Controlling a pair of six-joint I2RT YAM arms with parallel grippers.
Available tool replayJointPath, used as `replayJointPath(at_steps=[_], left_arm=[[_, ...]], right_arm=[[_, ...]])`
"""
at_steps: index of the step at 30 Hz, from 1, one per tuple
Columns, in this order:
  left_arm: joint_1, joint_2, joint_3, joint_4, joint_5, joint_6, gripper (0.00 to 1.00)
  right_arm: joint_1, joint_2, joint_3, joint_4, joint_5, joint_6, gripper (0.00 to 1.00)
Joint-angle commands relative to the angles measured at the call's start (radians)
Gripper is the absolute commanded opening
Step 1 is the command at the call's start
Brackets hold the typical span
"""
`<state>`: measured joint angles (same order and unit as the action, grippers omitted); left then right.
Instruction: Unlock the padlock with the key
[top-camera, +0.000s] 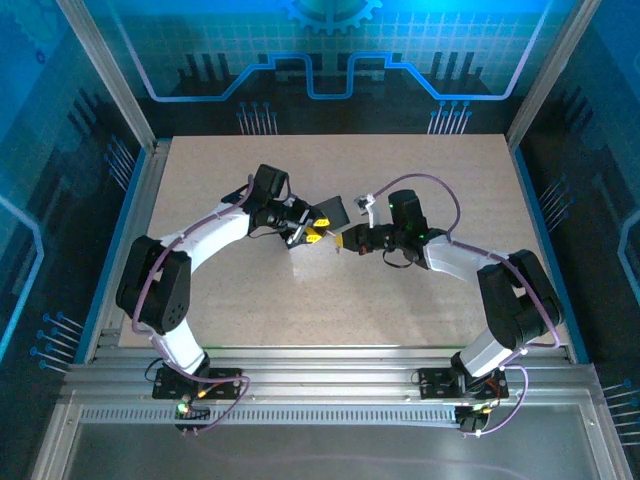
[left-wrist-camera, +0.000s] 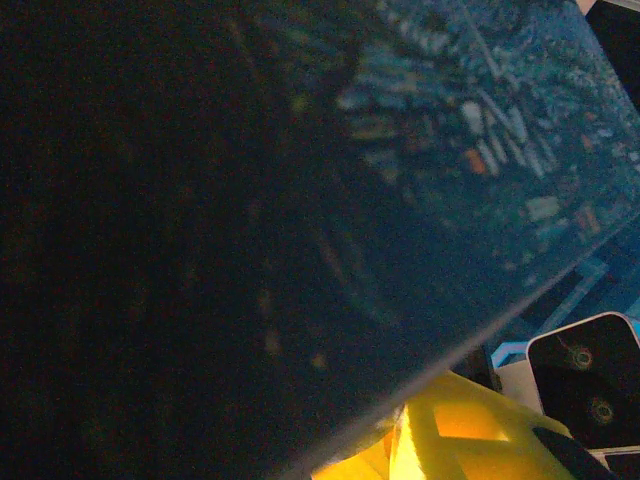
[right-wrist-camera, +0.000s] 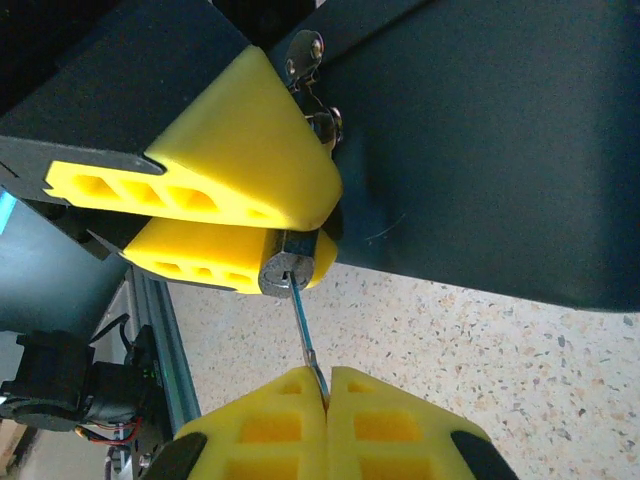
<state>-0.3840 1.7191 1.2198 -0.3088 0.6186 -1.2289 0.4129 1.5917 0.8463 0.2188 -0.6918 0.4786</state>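
In the right wrist view, the padlock (right-wrist-camera: 290, 268) shows its silver keyhole end, clamped between the left gripper's yellow fingers (right-wrist-camera: 230, 165). The thin key (right-wrist-camera: 305, 335) has its tip at or in the keyhole. Its head is pinched in my right gripper (right-wrist-camera: 327, 395), which is shut on it just below the lock. From above, the left gripper (top-camera: 313, 233) and right gripper (top-camera: 347, 241) meet nose to nose over the middle of the table. A dark panel (left-wrist-camera: 250, 200) blocks most of the left wrist view, with a yellow finger (left-wrist-camera: 470, 430) below it.
A flat black object (top-camera: 332, 212) hangs beside the padlock and looms at the upper right of the right wrist view, the black object (right-wrist-camera: 480, 130). A metal latch is fixed to it. The speckled tabletop (top-camera: 300, 300) lies beneath, with an aluminium rail (right-wrist-camera: 160, 330) at its edge.
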Motion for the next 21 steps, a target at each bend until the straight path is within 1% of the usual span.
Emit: replayJointPath(at_steps=[1,7,11,18,21], left_arm=[[0.003,-0.05,-0.016,0.005,0.021,0.022,0.0],[0.003,-0.053,-0.012,0.001,0.022,0.035,0.0],[0.002,-0.055,-0.009,-0.007,0.02,0.043,0.0],[0.002,-0.052,-0.005,-0.013,0.011,0.062,0.0],[0.004,-0.049,-0.001,-0.018,0.009,0.074,0.0]], right_arm=[[0.015,0.012,0.06,0.04,-0.016,0.008,0.0],[0.023,0.032,0.08,0.031,-0.011,0.021,0.0],[0.024,0.046,0.089,0.045,-0.029,0.046,0.0],[0.027,0.083,0.093,0.168,-0.129,0.171,0.0],[0.029,0.082,0.081,0.198,-0.14,0.199,0.0]])
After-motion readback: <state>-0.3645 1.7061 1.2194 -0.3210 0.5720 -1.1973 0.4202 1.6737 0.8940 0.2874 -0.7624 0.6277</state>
